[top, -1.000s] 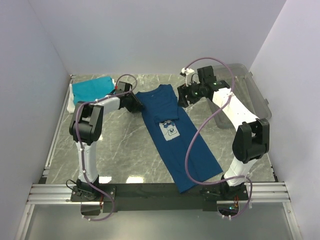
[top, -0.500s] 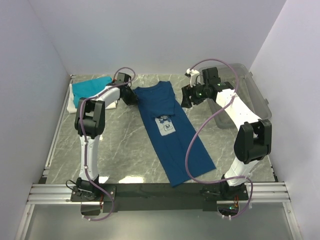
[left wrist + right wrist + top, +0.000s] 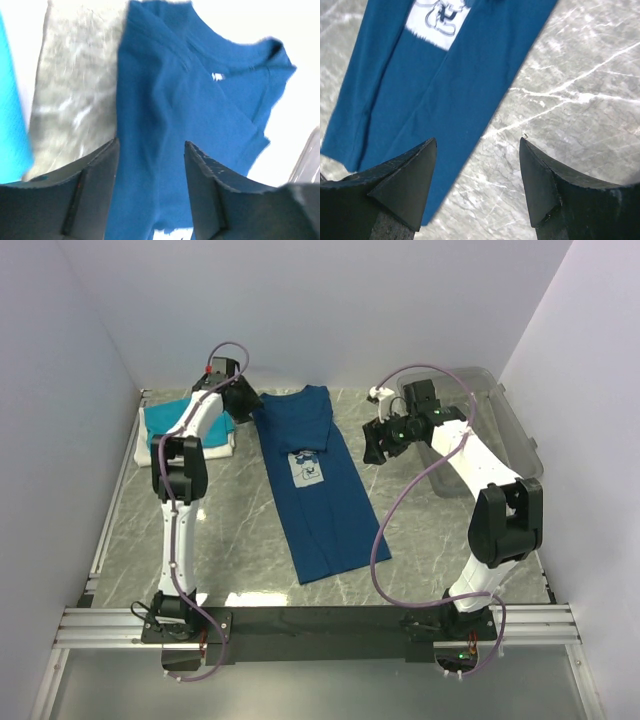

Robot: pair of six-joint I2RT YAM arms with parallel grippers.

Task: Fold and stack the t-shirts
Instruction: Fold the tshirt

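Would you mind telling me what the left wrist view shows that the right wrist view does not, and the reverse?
Only the left wrist view shows the collar end of the navy t-shirt and, at the frame's left edge, a strip of the teal t-shirt.

Only the right wrist view shows most of the pale chest print and the shirt's long side edge running down to a lower corner.

Both show the navy t-shirt lying on the marble table, framed by open fingers: the left gripper and the right gripper each hold nothing.
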